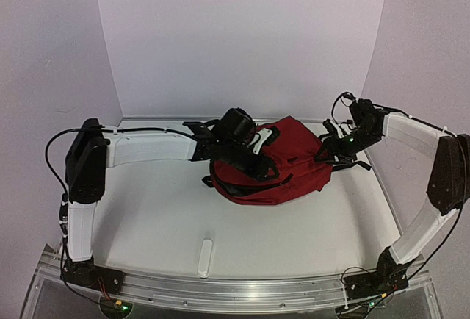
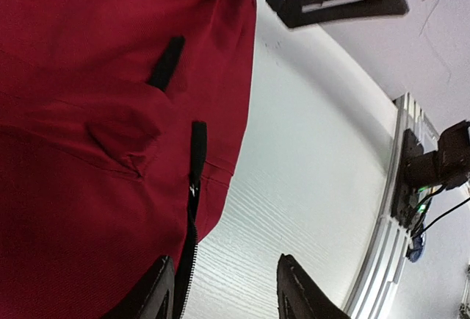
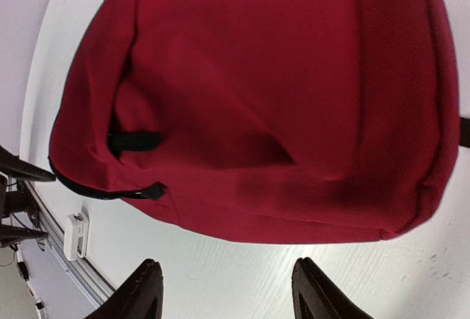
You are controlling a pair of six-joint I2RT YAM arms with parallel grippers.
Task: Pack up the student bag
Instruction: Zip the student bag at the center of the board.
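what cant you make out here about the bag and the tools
- Inside the student bag: red fabric covers it in every view.
- Bag's left end, top view: hidden under the left tool.
- White object, top view: too small to identify.
- Right tool: fingers too small and dark in top view.

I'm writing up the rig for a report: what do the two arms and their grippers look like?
The left arm and right arm have white boxy links, black joint housings and thin black cables looping alongside. The left gripper and right gripper are black, each with two tapered fingers.
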